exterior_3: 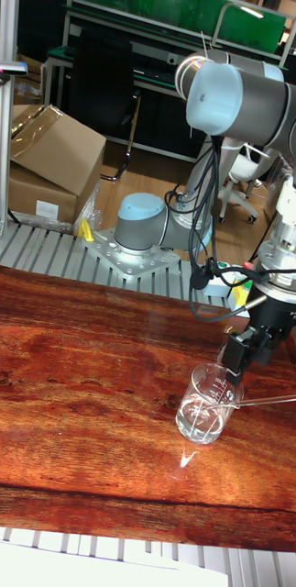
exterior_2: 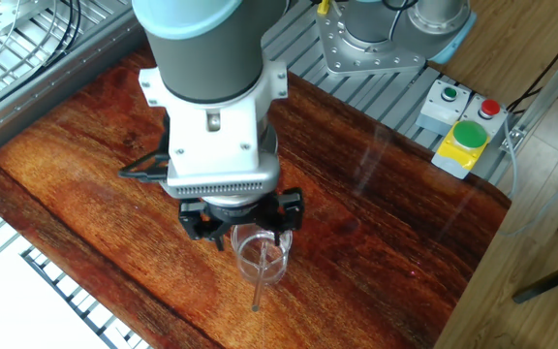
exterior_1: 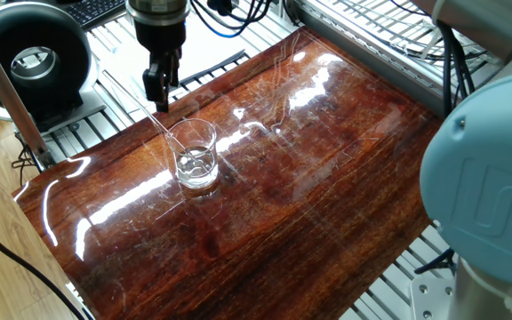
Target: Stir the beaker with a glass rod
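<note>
The end effector (exterior_1: 160, 92) hangs from the arm's wrist (exterior_2: 213, 126) above the far-left part of the tabletop (exterior_1: 327, 151), its dark fingers (exterior_3: 235, 356) pointing downward just above and beside the rim of the beaker. The fingers are open and not holding the glass rod. In the other fixed view the wrist hides most of the end effector, and only its black lower part shows directly above the beaker.

The glass rod (exterior_1: 161, 126) slants from near the fingertips down over the beaker's rim, its lower end inside the vessel. In the tall fixed view it appears as a faint, nearly level line running out from the rim toward the right edge of the picture (exterior_3: 276, 399).

The beaker (exterior_1: 194, 158) stands upright on the tabletop, clear and cylindrical with a thick base; a little clear liquid lies at its bottom. In the tall fixed view it stands near the right end of the tabletop (exterior_3: 206, 404).

The tabletop is glossy reddish-brown wood with strong reflections, resting on an aluminium frame. Beyond its edge, a yellow box with a green push-button (exterior_2: 468, 136) sits beside a grey box with small buttons (exterior_2: 453, 97). A round black device (exterior_1: 29, 58) stands off the tabletop's far-left corner.
</note>
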